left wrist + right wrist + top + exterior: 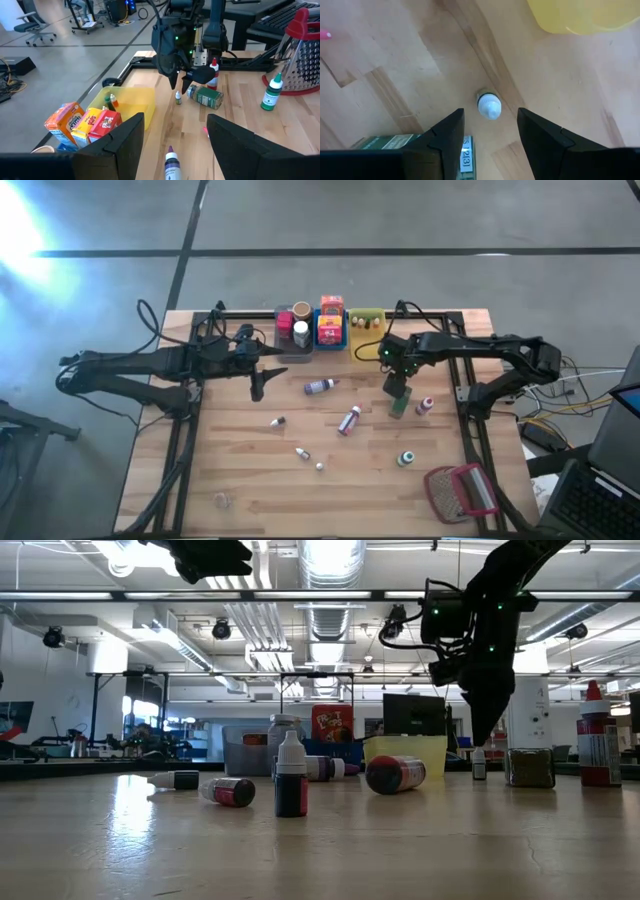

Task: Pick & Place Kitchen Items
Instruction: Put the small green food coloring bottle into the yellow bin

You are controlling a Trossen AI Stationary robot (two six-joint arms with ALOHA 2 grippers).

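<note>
Small groceries lie scattered on the wooden table. My right gripper (490, 142) is open and points down over a tiny white-capped bottle (488, 106) that stands upright on the wood; the fingers are above it and do not touch it. A green jar (395, 142) lies on its side right beside them. In the low view the right gripper (487, 730) hangs just above that tiny bottle (479, 762). My left gripper (258, 385) waits open above the table's left half, with a purple-capped bottle (171, 162) lying below it.
Grey bin (293, 332), blue bin (331, 330) with orange and red boxes, and yellow bin (367, 323) sit at the far edge. A red-capped bottle (426, 406), a red bottle (349, 420), a green bottle (405, 458) and tiny bottles lie mid-table. A red-framed grater (460, 492) stands at the near right.
</note>
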